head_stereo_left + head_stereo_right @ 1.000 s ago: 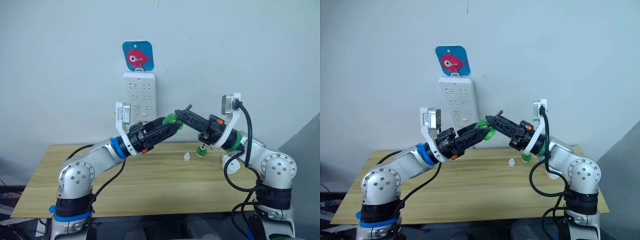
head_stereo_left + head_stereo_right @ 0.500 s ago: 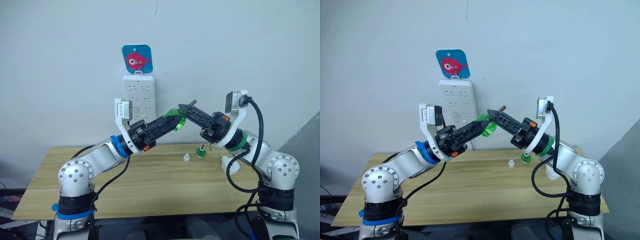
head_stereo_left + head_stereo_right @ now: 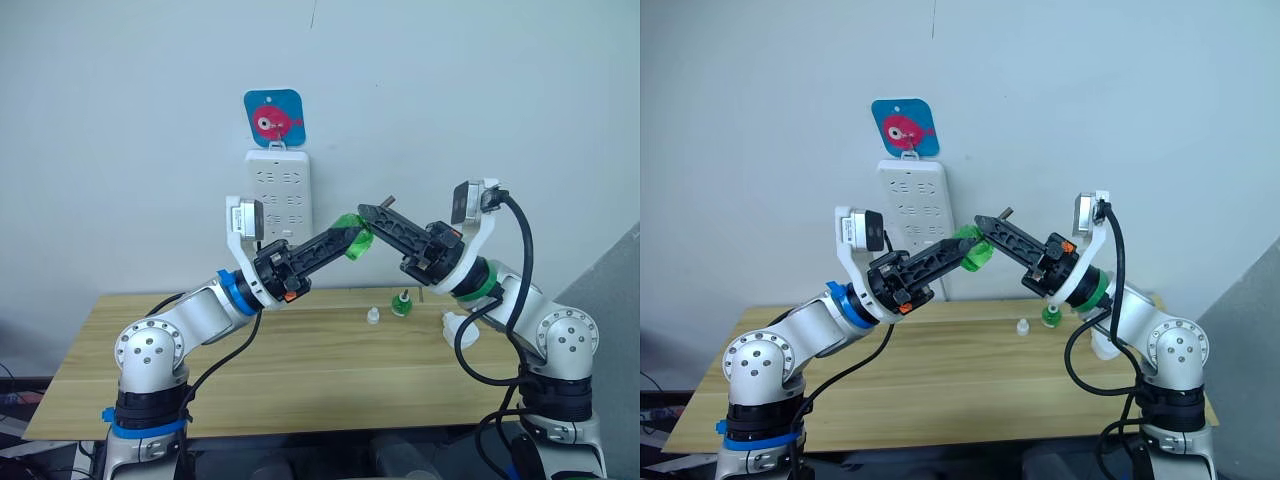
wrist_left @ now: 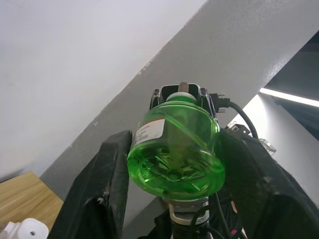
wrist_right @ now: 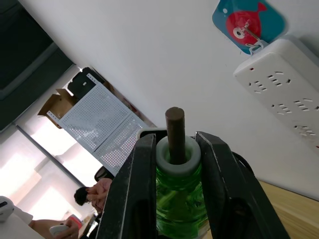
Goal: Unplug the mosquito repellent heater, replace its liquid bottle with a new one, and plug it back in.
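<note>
Presently the wall-hung power strip (image 3: 278, 195) has nothing plugged into it, so the unplugging step reads as done. A white rounded object, taken to be the mosquito repellent heater (image 3: 454, 322), lies on the table (image 3: 300, 385) near its far right corner, partly hidden behind the right arm's cable. A second green bottle (image 3: 402, 302) stands near the far edge beside it, and a small white cap (image 3: 373, 316) sits just to that bottle's left. Which of the two bottles is the new one cannot be told for certain.

The held green bottle (image 4: 174, 159) is in the air above the table's far edge, just to the right of the strip's lower part, with its brown wick (image 5: 175, 127) bare. In my judgement the swap is mid-way. Still to do: fit a bottle into the heater and plug the unit back into the strip.

Arm pose: both forearms rise from the table's sides and meet at the middle, forming a peak.
- The left gripper (image 3: 345, 242) is clamped across the bottle's body, one finger on each side.
- The right gripper (image 5: 174, 149) is closed on the grey-white collar at the neck, with the wick standing up between its fingers.

Risk noted: with two grips on one small bottle, opposed pulls could twist it loose.
</note>
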Available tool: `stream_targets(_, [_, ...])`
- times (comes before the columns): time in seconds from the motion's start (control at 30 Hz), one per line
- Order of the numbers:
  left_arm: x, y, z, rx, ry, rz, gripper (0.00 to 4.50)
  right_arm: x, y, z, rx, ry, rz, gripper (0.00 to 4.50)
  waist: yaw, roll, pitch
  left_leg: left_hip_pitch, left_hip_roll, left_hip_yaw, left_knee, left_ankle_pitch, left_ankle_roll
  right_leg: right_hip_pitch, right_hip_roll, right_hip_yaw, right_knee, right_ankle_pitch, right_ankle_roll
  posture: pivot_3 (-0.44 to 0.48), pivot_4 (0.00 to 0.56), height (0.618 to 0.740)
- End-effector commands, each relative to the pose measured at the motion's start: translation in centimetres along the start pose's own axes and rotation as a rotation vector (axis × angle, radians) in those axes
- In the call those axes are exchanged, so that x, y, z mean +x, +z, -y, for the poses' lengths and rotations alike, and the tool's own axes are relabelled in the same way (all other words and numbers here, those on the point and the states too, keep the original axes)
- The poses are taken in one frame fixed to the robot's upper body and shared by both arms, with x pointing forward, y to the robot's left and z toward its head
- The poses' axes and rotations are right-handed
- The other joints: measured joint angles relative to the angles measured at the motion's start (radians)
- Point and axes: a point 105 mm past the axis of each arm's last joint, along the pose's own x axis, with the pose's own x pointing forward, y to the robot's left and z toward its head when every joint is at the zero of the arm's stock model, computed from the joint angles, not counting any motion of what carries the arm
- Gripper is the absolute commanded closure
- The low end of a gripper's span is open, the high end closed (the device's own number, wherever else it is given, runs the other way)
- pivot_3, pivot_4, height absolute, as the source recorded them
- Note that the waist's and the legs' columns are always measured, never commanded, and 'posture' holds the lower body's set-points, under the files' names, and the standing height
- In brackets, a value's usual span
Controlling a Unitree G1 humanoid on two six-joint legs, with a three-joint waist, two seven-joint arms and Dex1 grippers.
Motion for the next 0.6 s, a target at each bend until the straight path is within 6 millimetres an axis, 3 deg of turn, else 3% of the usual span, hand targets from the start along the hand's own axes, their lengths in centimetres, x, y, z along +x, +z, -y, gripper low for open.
stream_targets(0.03, [0.3, 0.2, 0.5, 0.001, -0.027, 0.011, 2.12, 0.3, 0.2, -1.5, -0.022, 0.056, 0.0, 3.68, 0.0, 0.0, 0.0, 0.0, 0.0, 0.0, 0.0, 0.0, 0.0, 0.0, 0.0, 0.0, 0.0, 0.0, 0.0, -0.106, 0.01, 0.735])
stream_targets(0.2, [0.2, 0.4, 0.2, -0.001, -0.013, 0.024, 2.12, 0.2, 0.0, -1.5, -0.007, 0.06, -0.001, 3.68, 0.0, 0.0, 0.0, 0.0, 0.0, 0.0, 0.0, 0.0, 0.0, 0.0, 0.0, 0.0, 0.0, 0.0, 0.0, -0.106, 0.011, 0.735])
stream_targets(0.4, [-0.2, 0.5, -0.2, 0.006, 0.004, 0.022, 2.12, -0.6, 0.7, -0.5, -0.024, 0.001, 0.051, 1.59, 0.001, 0.0, 0.0, 0.0, 0.0, 0.0, 0.0, 0.0, 0.0, 0.0, 0.0, 0.0, 0.0, 0.0, 0.0, -0.107, 0.019, 0.735])
stream_targets(0.53, [-0.8, 0.3, -0.8, 0.042, 0.048, -0.018, 2.12, -2.7, 0.9, 1.9, -0.114, -0.164, 0.01, 0.23, 0.003, 0.0, 0.0, 0.0, 0.0, 0.0, 0.0, 0.0, 0.0, 0.0, 0.0, 0.001, -0.001, 0.0, 0.0, -0.107, 0.025, 0.735])
stream_targets(0.6, [-1.4, 0.0, -1.7, 0.093, 0.106, -0.061, 2.12, -5.1, 1.1, 4.5, -0.275, -0.364, -0.054, 0.21, 0.003, 0.001, 0.001, 0.0, 0.0, 0.001, -0.001, 0.0, 0.0, 0.0, 0.0, 0.001, -0.001, 0.0, 0.0, -0.116, 0.053, 0.735])
